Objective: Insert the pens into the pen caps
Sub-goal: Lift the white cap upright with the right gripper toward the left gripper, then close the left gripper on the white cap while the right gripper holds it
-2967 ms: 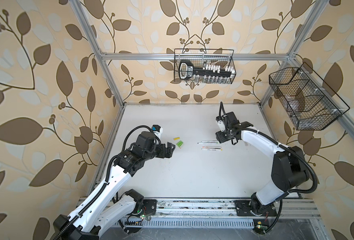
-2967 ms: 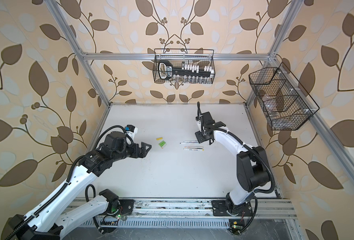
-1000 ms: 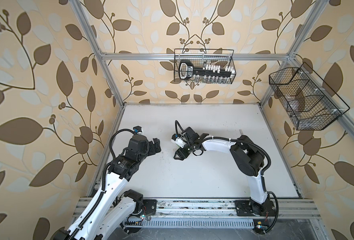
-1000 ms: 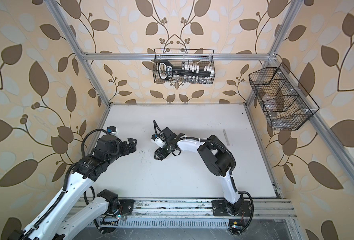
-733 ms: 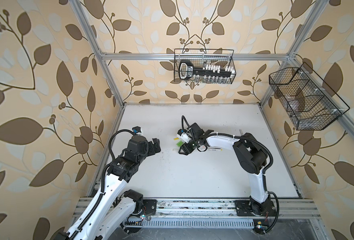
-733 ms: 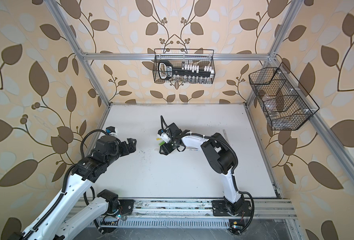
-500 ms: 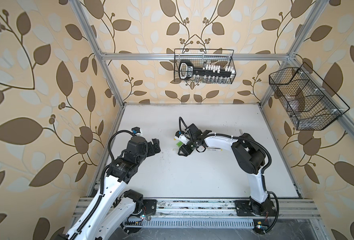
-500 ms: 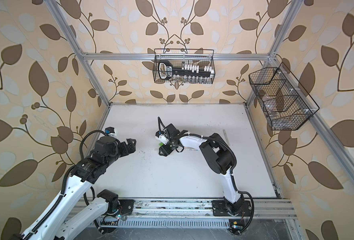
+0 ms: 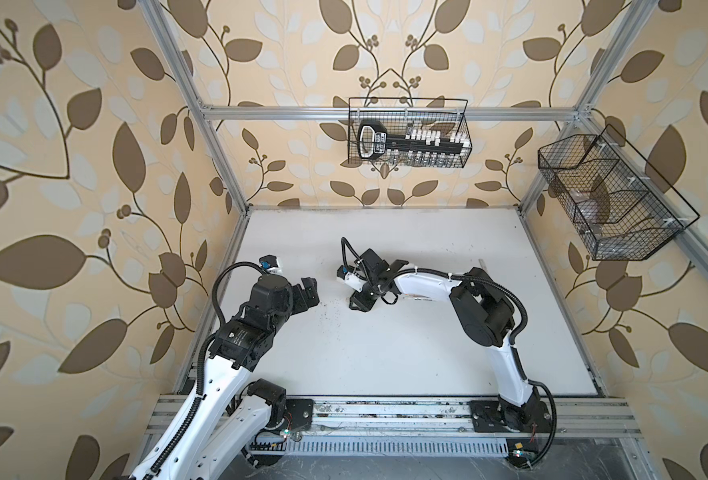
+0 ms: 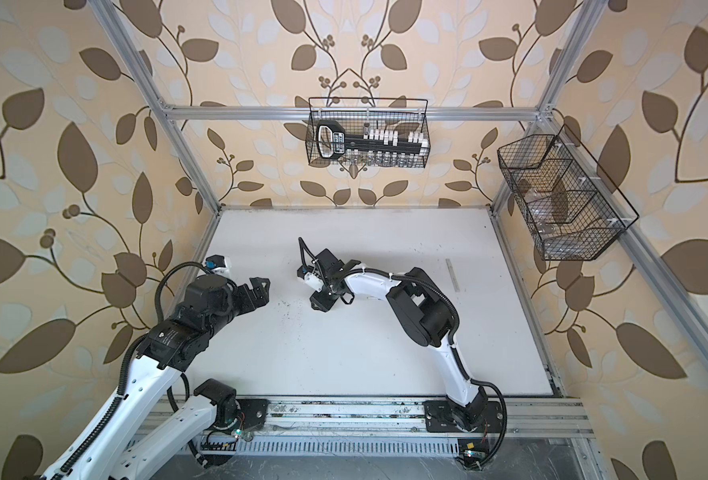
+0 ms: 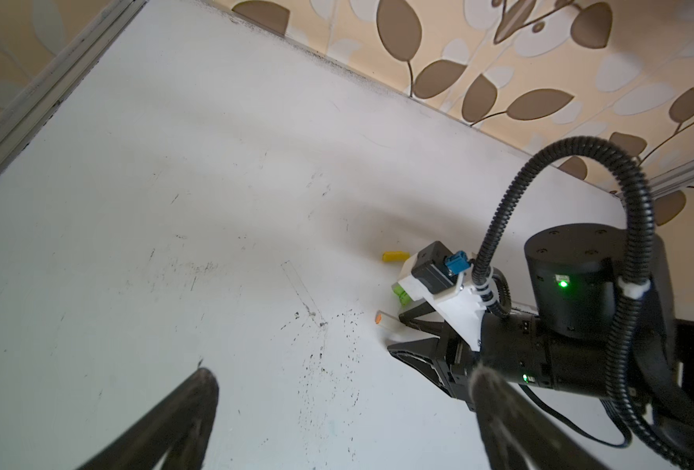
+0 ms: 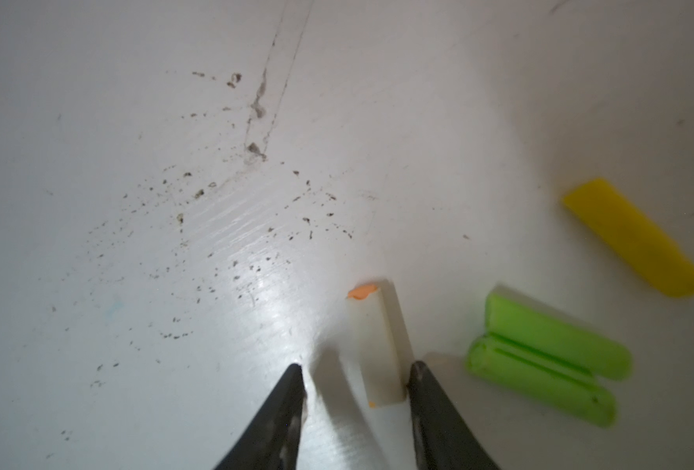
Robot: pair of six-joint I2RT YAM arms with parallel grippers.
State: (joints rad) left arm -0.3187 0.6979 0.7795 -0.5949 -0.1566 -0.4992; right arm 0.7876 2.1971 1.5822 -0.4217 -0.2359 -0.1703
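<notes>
Straddling pale cap (image 12: 379, 350): right hand (image 12: 356, 366) narrow | left hand (image 9: 311, 293) wide | back basket (image 9: 410, 99): black tool (image 9: 393, 143), perhaps

Glossy, scuffed table (image 12: 133, 285); smooth matt plastic caps (image 12: 557, 337)

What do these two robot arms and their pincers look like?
The left arm and right arm have white links between black cylindrical joints, with ribbed black cable hoses alongside. The left gripper and right gripper each have two tapered black fingers. Each wrist carries a white bracket with a blue plug.
</notes>
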